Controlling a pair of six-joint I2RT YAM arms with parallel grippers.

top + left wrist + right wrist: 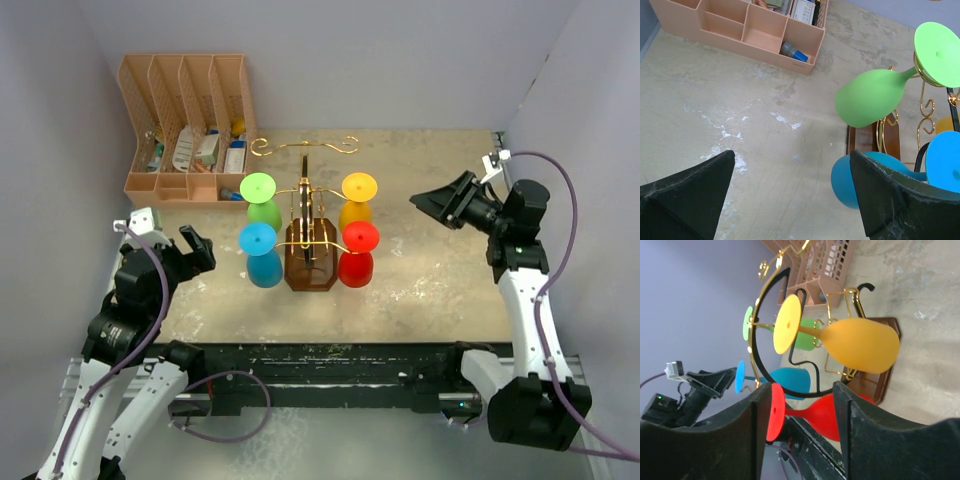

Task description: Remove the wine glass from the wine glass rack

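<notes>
Progress: not begun, by the look of it. All 4 glasses hang on the wine glass rack (305,235); none lifted off, none in a hand.
Rack spot: mid desk (430,290), between the 2 arms, just in front of the peach file organiser (185,130).
Glasses: green glass (261,200) back-left, blue glass (262,255) front-left, yellow glass (357,200) back-right, red glass (358,255) front-right. Each hangs bowl down, flat round foot up, stem slotted in a wire arm.
Which one to take: can't tell, the task doesn't name a colour.
Left hand (790,200): spread fully wide, nothing in it. Near the blue glass but apart from it, per the top view.
Right hand (440,200): fingers parted a good way, not full, empty. Well off to the rack's right, pointing at the yellow/red side.
Left to do: approx. everything, I'd say. Close in on a glass, grip it, slide the stem out along the wire arm, carry it clear.
Rack make: thin gold wire, curled tips, plus a black wire loop seen from the right wrist. Dark brown wood base w/ cut corners. Rear upper arms bare.
Glass make: matte, opaque, solid colour; looks like plastic or silicone, not real glass. Rounded bulb bowls, thin stems, disc feet.
Desk top: pale beige, mottled, scuffed w/ white flecks.
Organiser: slotted peach plastic, small items in the compartments, too small to ID.
</notes>
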